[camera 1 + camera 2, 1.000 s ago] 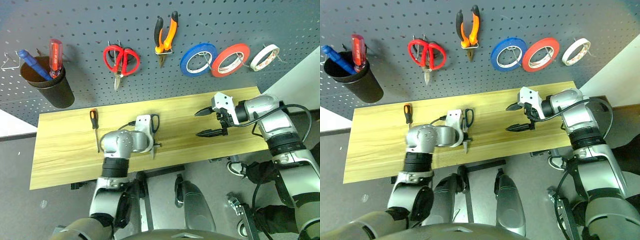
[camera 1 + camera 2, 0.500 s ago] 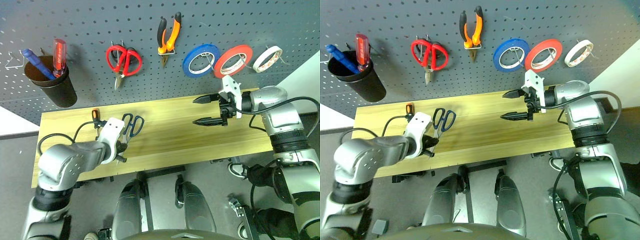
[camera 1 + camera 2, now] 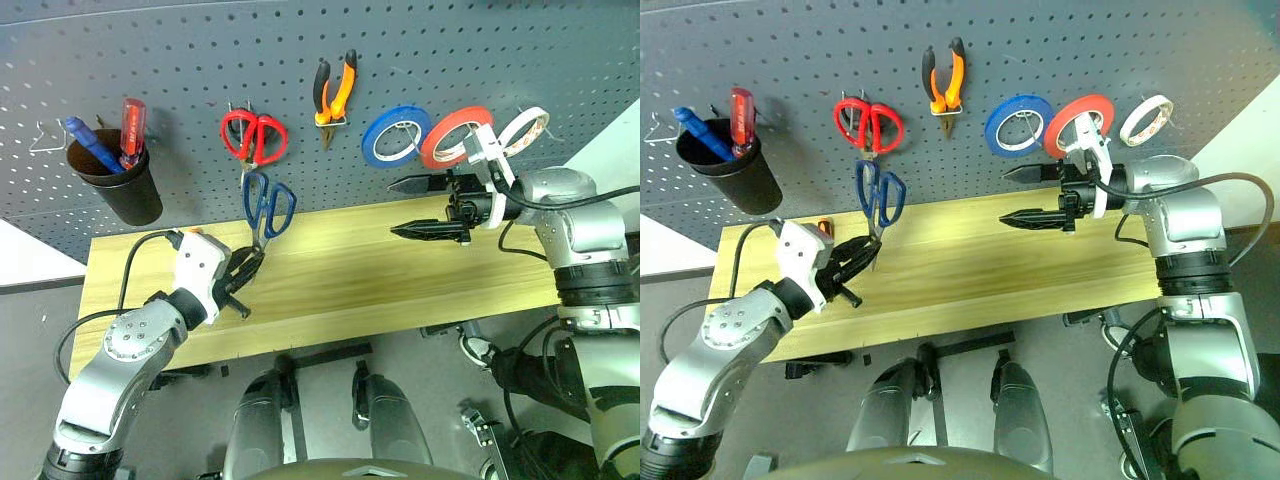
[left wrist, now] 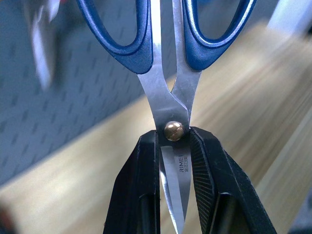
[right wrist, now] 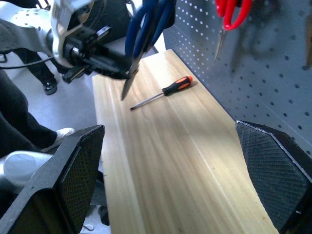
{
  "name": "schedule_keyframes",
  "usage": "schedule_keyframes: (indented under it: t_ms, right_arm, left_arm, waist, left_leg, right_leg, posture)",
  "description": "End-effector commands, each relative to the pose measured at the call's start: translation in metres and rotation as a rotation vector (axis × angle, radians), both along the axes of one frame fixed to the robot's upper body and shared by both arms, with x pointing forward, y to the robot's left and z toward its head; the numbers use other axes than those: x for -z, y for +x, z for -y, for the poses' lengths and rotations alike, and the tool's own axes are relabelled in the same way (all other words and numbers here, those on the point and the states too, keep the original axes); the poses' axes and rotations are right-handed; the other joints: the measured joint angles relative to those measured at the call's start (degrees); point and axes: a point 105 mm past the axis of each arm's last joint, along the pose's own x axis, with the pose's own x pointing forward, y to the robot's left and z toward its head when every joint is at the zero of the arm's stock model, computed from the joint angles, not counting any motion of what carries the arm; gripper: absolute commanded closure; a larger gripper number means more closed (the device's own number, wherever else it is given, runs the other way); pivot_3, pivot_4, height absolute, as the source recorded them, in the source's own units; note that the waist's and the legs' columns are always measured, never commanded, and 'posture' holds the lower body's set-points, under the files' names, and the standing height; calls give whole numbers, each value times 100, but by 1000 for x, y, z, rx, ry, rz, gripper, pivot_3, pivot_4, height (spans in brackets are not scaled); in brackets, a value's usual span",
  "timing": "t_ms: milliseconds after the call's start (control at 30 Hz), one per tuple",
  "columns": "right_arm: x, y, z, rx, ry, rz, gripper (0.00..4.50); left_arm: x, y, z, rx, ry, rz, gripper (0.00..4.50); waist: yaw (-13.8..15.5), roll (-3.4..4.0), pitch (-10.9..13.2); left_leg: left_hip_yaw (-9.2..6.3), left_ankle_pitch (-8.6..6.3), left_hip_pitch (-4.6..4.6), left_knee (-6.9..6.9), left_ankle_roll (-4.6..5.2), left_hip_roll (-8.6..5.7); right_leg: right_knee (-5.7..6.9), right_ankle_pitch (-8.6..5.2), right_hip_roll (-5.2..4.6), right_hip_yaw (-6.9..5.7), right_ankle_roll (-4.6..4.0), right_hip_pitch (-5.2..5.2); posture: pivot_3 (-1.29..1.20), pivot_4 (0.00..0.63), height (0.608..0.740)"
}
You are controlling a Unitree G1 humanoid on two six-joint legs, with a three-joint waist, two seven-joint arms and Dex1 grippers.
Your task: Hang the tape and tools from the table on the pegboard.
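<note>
Fingers (image 4: 141, 185) around scissors' (image 4: 168, 73) pivot

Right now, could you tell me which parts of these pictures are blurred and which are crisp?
Left wrist view: the dark-blue-handled scissors and the left gripper shut on them are crisp, while the pegboard and table behind smear. Right wrist view: the screwdriver is sharp; the open jaws up close look crisp. Head views: evenly sharp.
</note>
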Motion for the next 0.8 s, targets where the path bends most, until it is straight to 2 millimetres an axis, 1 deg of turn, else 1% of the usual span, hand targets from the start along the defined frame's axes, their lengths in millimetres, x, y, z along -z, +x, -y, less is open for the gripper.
schedule_keyframes:
  t_ms: [33,100,200,300,333,367,400,433,467,500,533,567,600,633,667,733,800]
  right_arm:
    - [-15,-5,6,-7,1,65,0]
    - [-16,-5,7,-1,-6,73,0]
    - [-18,-3,8,7,-6,81,0]
    - [-17,-3,8,10,-10,84,0]
    - [-17,-3,8,10,-11,85,0]
    - [-17,-3,8,11,-11,86,0]
    - [-17,-2,8,12,-11,86,0]
    - [-17,-2,8,13,-10,87,0]
    - [-17,-2,8,16,-9,88,0]
    - [-17,-1,7,18,-9,89,0]
    - [-17,-1,7,19,-9,90,0]
    - [-16,0,7,21,-10,90,0]
    - [-16,0,6,21,-11,90,0]
    - [-16,0,6,22,-11,90,0]
    - [-16,0,6,23,-12,90,0]
    - [-16,0,6,25,-11,89,0]
    - [-16,0,7,28,-11,89,0]
  left_arm:
    - [-20,-2,0,16,-46,127,3974]
    - [-24,-2,-2,3,-62,165,3974]
    - [-27,-6,1,37,-75,211,3974]
    - [-30,-5,-5,-14,-44,286,3974]
    - [-31,-4,-7,-40,-21,321,3974]
    - [-30,-2,-8,-53,-1,342,3974]
    - [-28,-1,-8,-60,15,352,3974]
    - [-27,1,-9,-73,29,363,3974]
    - [-23,9,-13,-141,39,354,3974]
    - [-21,15,-15,-204,49,360,3974]
    - [-19,20,-16,-251,65,360,3974]
    - [-18,25,-15,-285,74,357,3974]
    - [-18,28,-12,-301,78,358,3974]
    - [-15,31,-9,-315,83,342,3974]
    - [-13,35,-7,-334,87,334,3974]
    - [-12,40,-4,-378,85,319,3974]
    - [-10,47,-5,-446,106,296,3974]
  waist:
    - [-5,5,-39]
    - [-9,15,-70]
    - [-13,27,-122]
    - [-12,31,-171]
    - [4,31,-191]
    - [30,23,-207]
    - [69,17,-210]
    - [72,-29,-225]
    - [104,-6,-240]
    - [135,47,-256]
    - [147,78,-252]
    - [137,100,-249]
    - [82,108,-254]
    - [23,109,-255]
    - [2,107,-256]
    - [-16,107,-256]
    - [-8,107,-256]
  left_leg:
    - [3,-7,0,2,11,0]
    - [6,-13,1,17,21,0]
    - [5,-17,2,49,29,9]
    - [25,-20,0,55,33,16]
    - [43,-20,-4,44,33,38]
    - [103,-19,-8,10,31,68]
    - [195,-15,2,-31,25,91]
    - [297,0,42,-52,1,108]
    - [361,31,99,19,-51,81]
    - [162,-45,74,253,-258,40]
    - [-298,-302,63,535,-351,-61]
    - [-559,-426,78,620,-167,-127]
    - [-653,-447,80,633,-137,-122]
    - [-680,-447,94,615,-134,-116]
    - [-690,-447,100,600,-132,-104]
    - [-680,-446,92,591,-128,-101]
    - [-646,-447,92,576,-126,-93]
  right_leg:
    - [0,8,1,0,0,5]
    - [1,21,4,0,1,19]
    - [2,42,11,-1,4,5]
    - [-1,64,11,-1,-13,7]
    - [3,75,10,0,-25,20]
    - [50,82,9,4,-47,3]
    - [136,34,-2,7,-144,-34]
    - [310,-92,-1,12,-322,-53]
    - [375,-191,-95,90,-406,-157]
    - [400,-180,-149,64,-210,-155]
    - [392,-151,-186,-70,-214,-135]
    - [355,-83,-205,-192,-170,-68]
    - [287,-23,-170,-291,-132,4]
    - [188,37,-125,-321,-98,58]
    - [98,104,-88,-322,-72,91]
    - [52,171,-82,-311,-59,98]
    - [52,195,-80,-283,-66,83]
  posture:
    - [-59,126,740]
    - [-63,122,740]
    - [-69,117,740]
    - [-72,118,740]
    - [-73,117,740]
    - [-73,117,740]
    - [-73,117,740]
    - [-72,118,740]
    - [-72,119,740]
    - [-71,120,740]
    - [-71,121,740]
    - [-71,122,740]
    - [-70,124,740]
    - [-71,125,740]
    - [-71,125,740]
    - [-75,128,740]
    - [-79,128,740]
